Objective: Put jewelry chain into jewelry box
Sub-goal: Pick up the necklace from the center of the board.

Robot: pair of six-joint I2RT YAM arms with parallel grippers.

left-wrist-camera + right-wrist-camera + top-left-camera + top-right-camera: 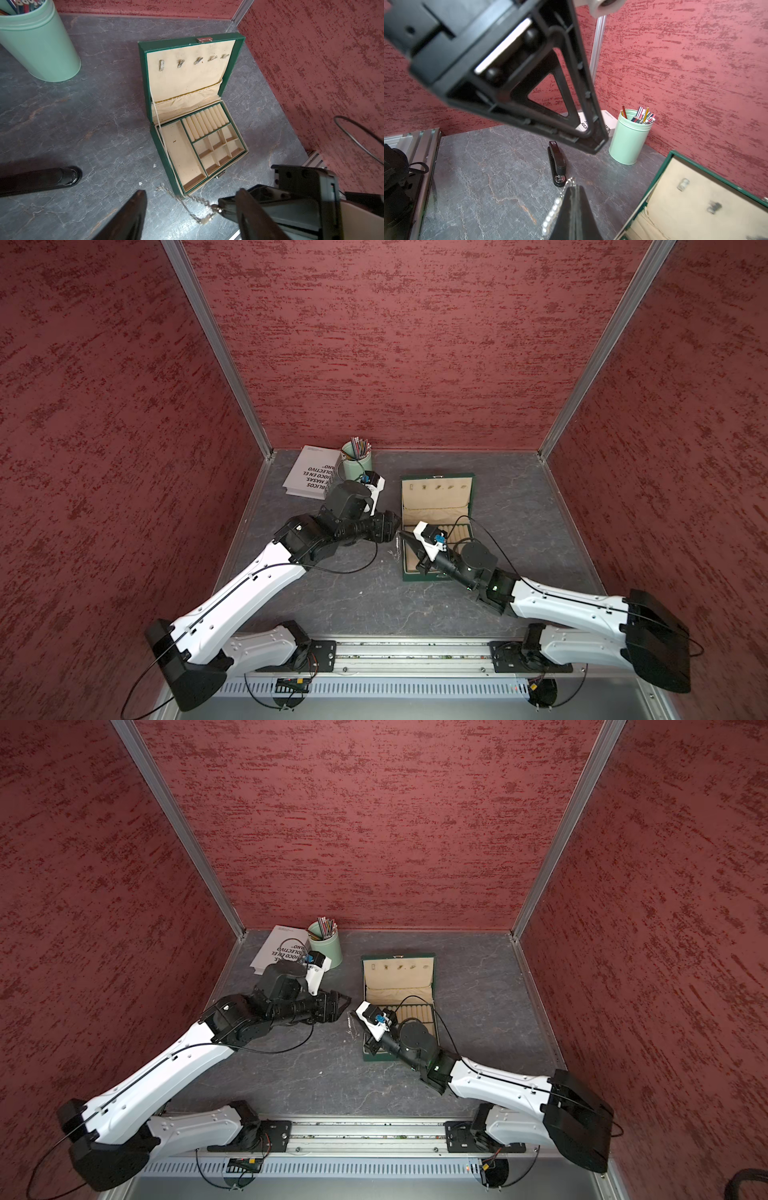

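The right gripper [219, 208] is pinched tight on one end of the jewelry chain [188, 200]; in the right wrist view its two black fingers [571, 209] meet with no gap and the silvery links run down beside them. From that grip the chain sags to the left and its free end hangs in the air above the table, just outside the left wall of the jewelry box [163, 151], so none of it is inside the box. The left gripper [343, 1006] hovers close by on the chain's left with its jaws spread wide and nothing between them; its fingers [133, 216] frame the chain in the left wrist view without touching it. The jewelry box sits right of centre with its lid propped upright on the far side, showing beige lining, a row of hooks, ring rolls, small square compartments and one long compartment along its left side, all bare. A black stapler [557, 164] lies on the table to the left of the box, under the left arm. Farther off, at the far left, a mint-green pencil cup [355, 467] full of pencils stands beside a white book [307, 472] lying flat. The table [365, 601] is a dark grey surface with pale stone-like veining. Red mottled wall panels [415, 344] close it in on the left, right and far sides, joined by aluminium corner posts, and a metal rail [407, 655] along the near edge carries both arm bases.
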